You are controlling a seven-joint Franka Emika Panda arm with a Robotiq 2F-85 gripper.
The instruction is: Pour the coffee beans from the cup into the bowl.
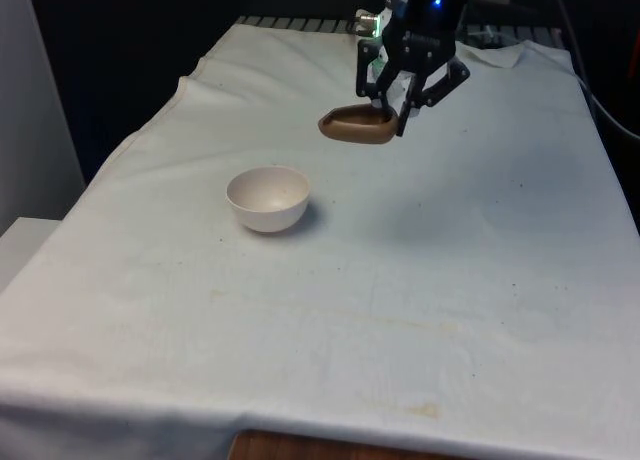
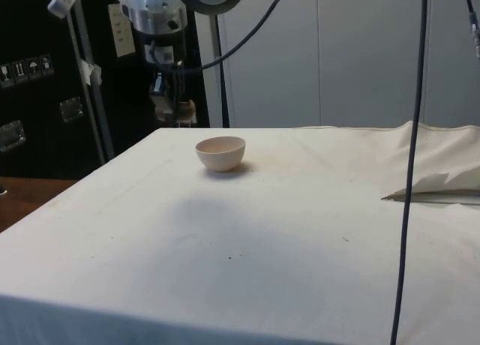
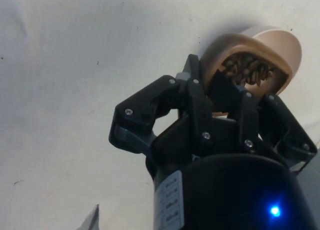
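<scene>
White cloth (image 1: pixel 420 280) covers the table — hand (image 1: pixel 392 102) clamped on a tilted bean-filled cup (image 1: pixel 357 126), bowl (image 1: pixel 268 198) apart.

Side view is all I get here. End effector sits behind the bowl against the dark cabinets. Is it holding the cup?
Observer: Yes. In the front view the end effector grips a brown cup by its rim, lifted off the cloth.
Operator: Beans in it?
Observer: The wrist view shows coffee beans inside the cup.
Operator: Over the bowl yet?
Observer: No. In the front view the white bowl sits nearer the camera and toward the front view's left of the cup, and looks empty.
</scene>
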